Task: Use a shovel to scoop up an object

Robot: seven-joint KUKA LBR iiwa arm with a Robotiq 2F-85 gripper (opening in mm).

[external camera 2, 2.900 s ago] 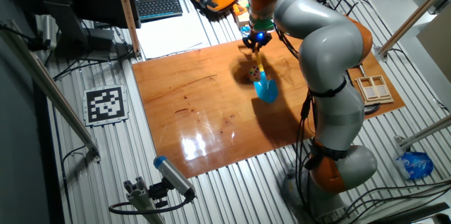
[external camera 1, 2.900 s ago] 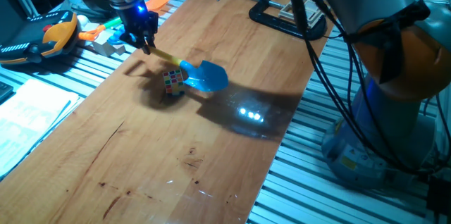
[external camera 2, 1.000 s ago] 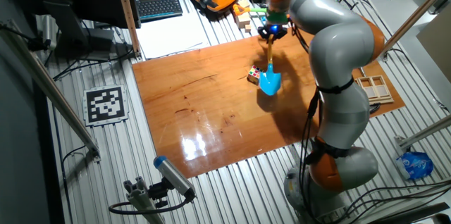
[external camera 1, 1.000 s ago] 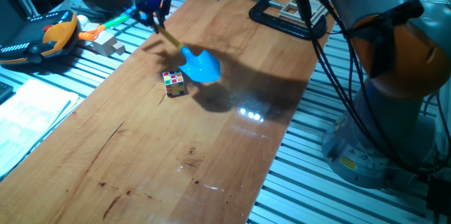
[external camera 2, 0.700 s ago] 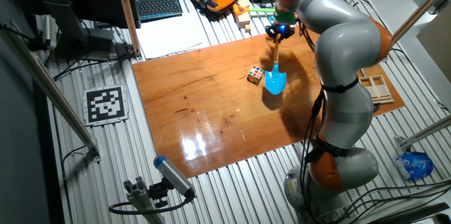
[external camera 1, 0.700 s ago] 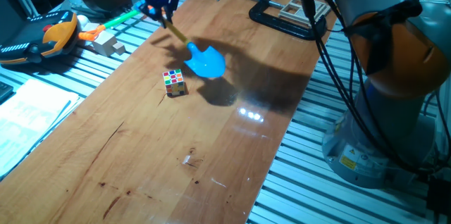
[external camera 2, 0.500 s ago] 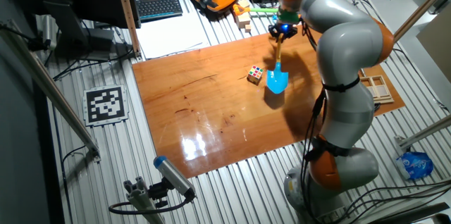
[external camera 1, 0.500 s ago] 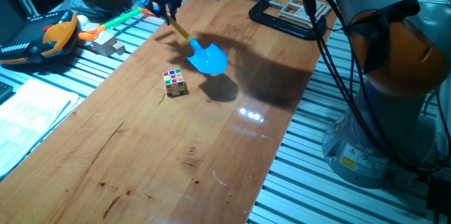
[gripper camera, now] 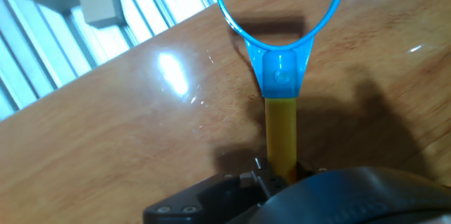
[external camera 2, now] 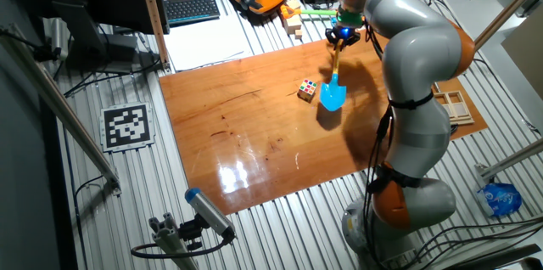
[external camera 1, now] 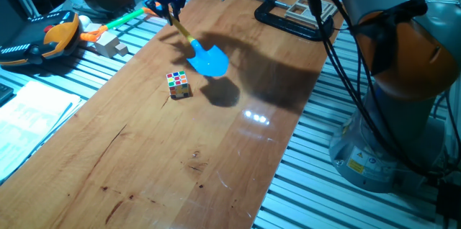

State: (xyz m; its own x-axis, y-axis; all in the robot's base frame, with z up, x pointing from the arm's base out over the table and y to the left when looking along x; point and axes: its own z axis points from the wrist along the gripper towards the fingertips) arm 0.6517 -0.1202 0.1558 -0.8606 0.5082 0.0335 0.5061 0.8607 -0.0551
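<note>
Blue-bladed toy shovel (external camera 1: 204, 56) clamped by its yellow shaft in closed gripper (external camera 1: 167, 7), blade lifted at 2 o'clock of puzzle cube (external camera 1: 177, 83) on wooden table (external camera 1: 180, 157); repositioning step, next lower and slide under cube.

Glossy wooden tabletop (external camera 1: 144, 150), slatted metal base (external camera 2: 127, 194)
</note>
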